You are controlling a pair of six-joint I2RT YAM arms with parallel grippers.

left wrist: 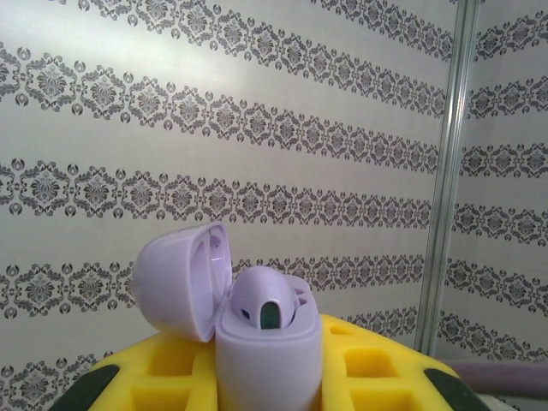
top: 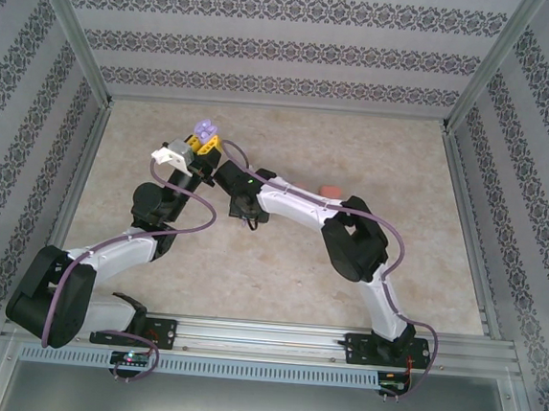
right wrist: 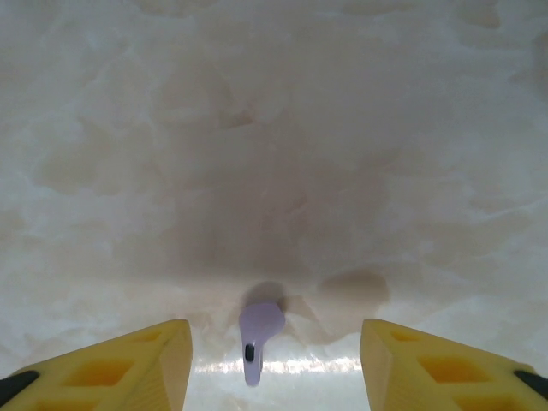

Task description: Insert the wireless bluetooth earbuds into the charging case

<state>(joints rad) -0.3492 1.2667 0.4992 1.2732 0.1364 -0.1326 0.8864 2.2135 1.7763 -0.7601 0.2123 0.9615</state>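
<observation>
Earbud [right wrist: 259, 336], purple, lay on the table [right wrist: 274, 128] at 6 o'clock in the right wrist view, between the right gripper's [right wrist: 274, 342] parted fingers, untouched. Left gripper [left wrist: 270, 377] clamped the open case [left wrist: 261, 338]. Step: pickup. The next move likely called for closing squarely on the stem.

Pale lilac for the open charging case [left wrist: 265, 364], dark teal at its inner slot. Bright yellow on the fingers [left wrist: 377, 368] of the left gripper [left wrist: 257, 342] and of the right gripper [right wrist: 274, 334], black at their edges. Lilac again for the earbud [right wrist: 259, 330], with one black dot. Cream-and-beige marbling across the table [right wrist: 274, 154]; grey damask bands on white walls [left wrist: 257, 103]; purple cables [top: 214, 215] along black-and-white arms [top: 294, 205]
</observation>
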